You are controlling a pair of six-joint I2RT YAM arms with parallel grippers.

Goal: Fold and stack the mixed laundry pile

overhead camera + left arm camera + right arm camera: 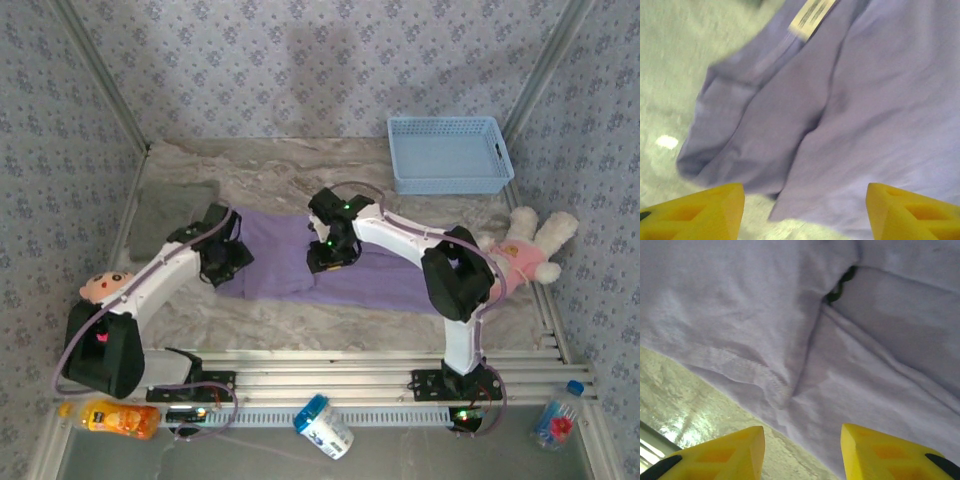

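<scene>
Left fingers (pixel 695 210) stand wide apart, empty, over a bunched edge of the lavender T-shirt (pixel 865 125); right fingers (pixel 720 455) gape narrower, empty, above its stitched hem. That shirt lies partly folded on the tabletop (pixel 280 165), with the gray garment (pixel 170 215) near its left end.

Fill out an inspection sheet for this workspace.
Surface: marble-look table, no spills seen.
Job's things: purple T-shirt partly folded mid-table; gray garment lying far left.
Clutter: blue basket far right; plush toy right; plush doll left; orange bottle, white tub, clear bottle along near rail.
Grippers: left gripper and right gripper open, over the T-shirt.
Cables: lilac cables run along both arms.
Surroundings: patterned walls, metal frame.
</scene>
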